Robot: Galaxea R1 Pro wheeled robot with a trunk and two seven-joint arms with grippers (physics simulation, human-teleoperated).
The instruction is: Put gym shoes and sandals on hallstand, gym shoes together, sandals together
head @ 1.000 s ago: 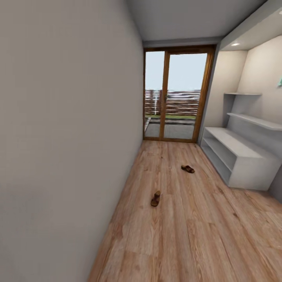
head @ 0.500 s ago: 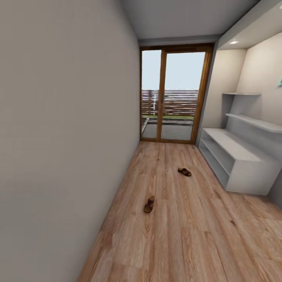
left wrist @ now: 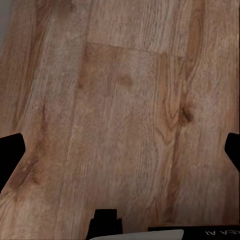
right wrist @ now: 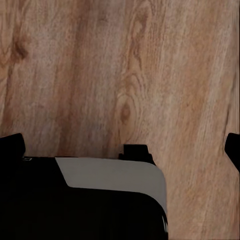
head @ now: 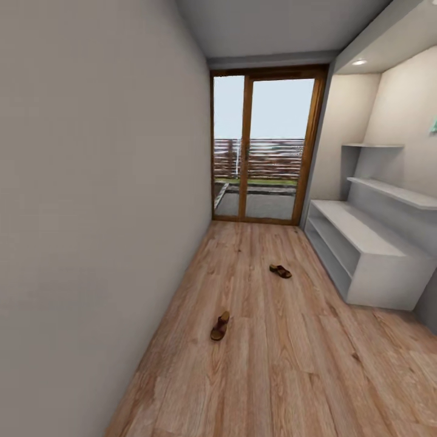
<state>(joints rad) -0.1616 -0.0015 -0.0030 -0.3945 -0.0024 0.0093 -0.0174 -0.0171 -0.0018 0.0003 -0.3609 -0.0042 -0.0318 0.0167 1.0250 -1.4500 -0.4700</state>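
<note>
A long corridor was seen from the head view. The wood floor was light brown. Two brown sandals were seen lying on it, well apart from each other. The near sandal was closer to the grey wall on the left. The far sandal was nearer to the white shoe rack, but not touching it. The rack was set against the right wall, and shelves were fixed above it. Nothing was seen on the rack's top. A glass door with a wood frame was seen at the far end.

In each wrist view, plain floor boards were seen below. The left gripper was held wide apart, with nothing between its dark tips. The right gripper was held wide apart too, and nothing was gripped.
</note>
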